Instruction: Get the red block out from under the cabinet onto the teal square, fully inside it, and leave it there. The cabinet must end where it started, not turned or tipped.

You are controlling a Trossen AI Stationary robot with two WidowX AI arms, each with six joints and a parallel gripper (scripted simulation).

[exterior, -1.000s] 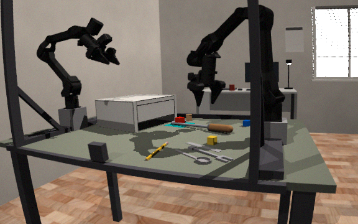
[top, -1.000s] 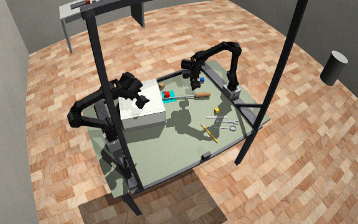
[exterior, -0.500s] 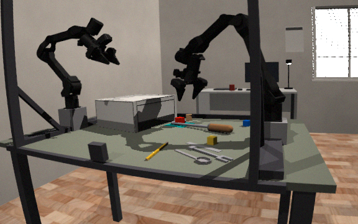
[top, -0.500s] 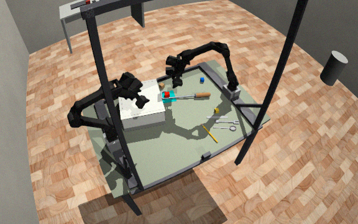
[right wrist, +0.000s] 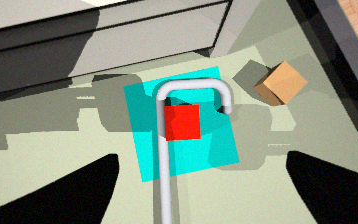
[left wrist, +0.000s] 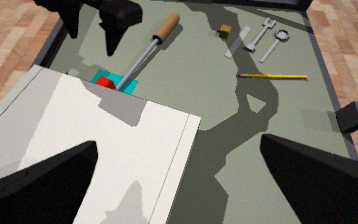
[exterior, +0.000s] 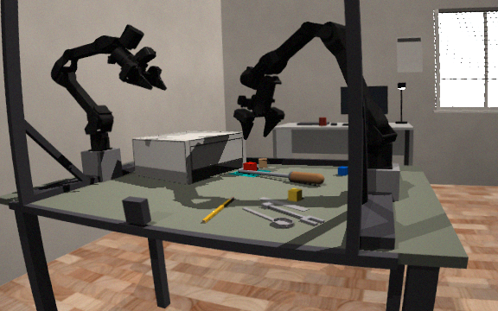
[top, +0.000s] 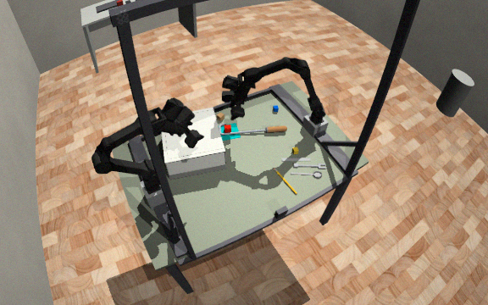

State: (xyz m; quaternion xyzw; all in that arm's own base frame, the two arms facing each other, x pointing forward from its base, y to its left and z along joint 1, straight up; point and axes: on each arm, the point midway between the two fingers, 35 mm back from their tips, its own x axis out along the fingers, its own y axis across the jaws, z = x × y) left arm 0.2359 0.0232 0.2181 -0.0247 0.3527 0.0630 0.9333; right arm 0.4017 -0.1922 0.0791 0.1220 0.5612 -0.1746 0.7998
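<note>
- The red block (top: 227,128) (exterior: 250,166) (left wrist: 105,82) (right wrist: 183,122) sits on the teal square (top: 236,136) (exterior: 263,171) (left wrist: 129,86) (right wrist: 220,145), out from under the cabinet (top: 195,165) (exterior: 160,157) (left wrist: 125,150) (right wrist: 155,47), and looks fully inside.
- The hooked rod (top: 250,131) (exterior: 271,174) (left wrist: 137,65) (right wrist: 164,165) lies with its bend around the block.
- The right tool (exterior: 257,136) (right wrist: 201,160) is spread with nothing between its fingers, above the square's near side. The left tool (exterior: 158,88) (left wrist: 180,145) is spread too, holding nothing, over the cabinet.
- The pulling step looks finished; I judge this to be checking or clearing away.
- Next, leave the block alone, or lift the rod off without dragging it.
- The cabinet stands upright on the bench (top: 210,212) (exterior: 102,199) (left wrist: 300,105) (right wrist: 60,165).
- No brand, label or writing is readable.
</note>
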